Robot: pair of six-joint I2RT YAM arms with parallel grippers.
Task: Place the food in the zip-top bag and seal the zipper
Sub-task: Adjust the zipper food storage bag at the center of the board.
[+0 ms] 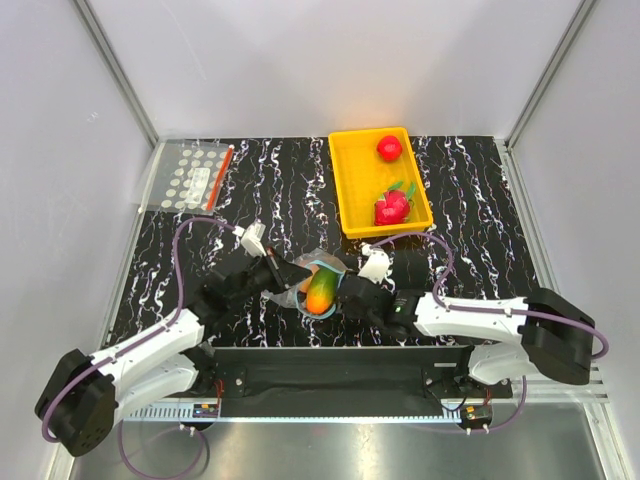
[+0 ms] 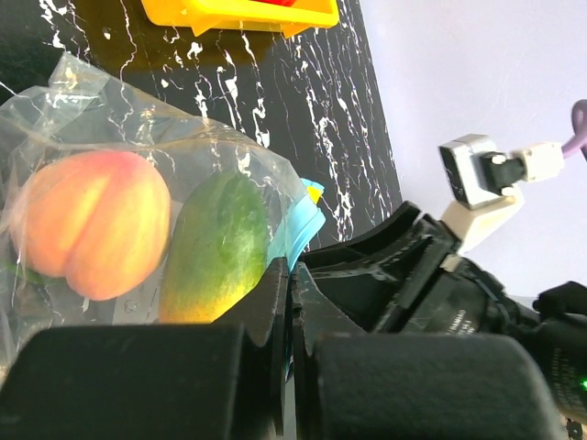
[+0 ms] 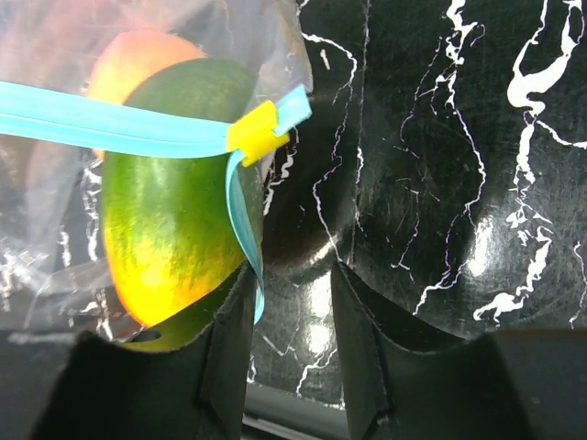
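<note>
Clenching the zip-top bag (image 2: pixel 138 119), the left pincer (image 2: pixel 287 284) views the peach (image 2: pixel 92 225) whole, while the released right pincer (image 3: pixel 292 280) views the zipper (image 3: pixel 110 124).

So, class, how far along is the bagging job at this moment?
Done: a peach-orange fruit and an orange-and-green fruit lie inside the clear zip-top bag. In hand: the left gripper pinches the bag's edge; the open right gripper sits by the yellow slider on the pale blue zipper. Left: a red apple sits in the yellow tray, and the seal cannot be confirmed.
</note>
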